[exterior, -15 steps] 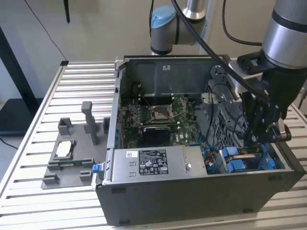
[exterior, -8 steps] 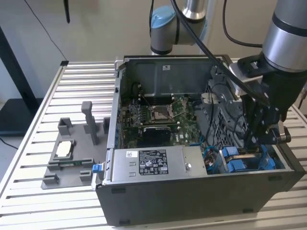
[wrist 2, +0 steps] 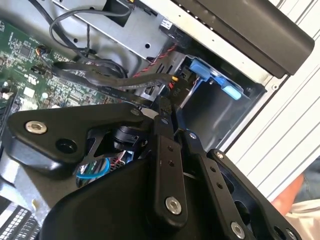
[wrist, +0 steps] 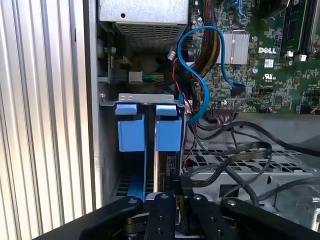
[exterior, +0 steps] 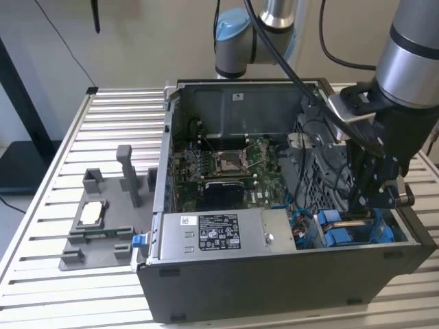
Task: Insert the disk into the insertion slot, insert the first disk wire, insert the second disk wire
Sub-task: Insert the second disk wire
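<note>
My gripper reaches down into the drive bay of the open computer case. The disk in its blue carrier appears seated in the bay; whether my fingers are closed and whether either wire is connected, I cannot tell.

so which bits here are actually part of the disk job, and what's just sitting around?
In the job:
- disk in its blue carrier, standing in the drive bay
- gripper low over the bay
- blue cable curling above the bay

Lying about:
- grey fixture on the table, outside the case
- silver chip resting on it
- power supply
</note>
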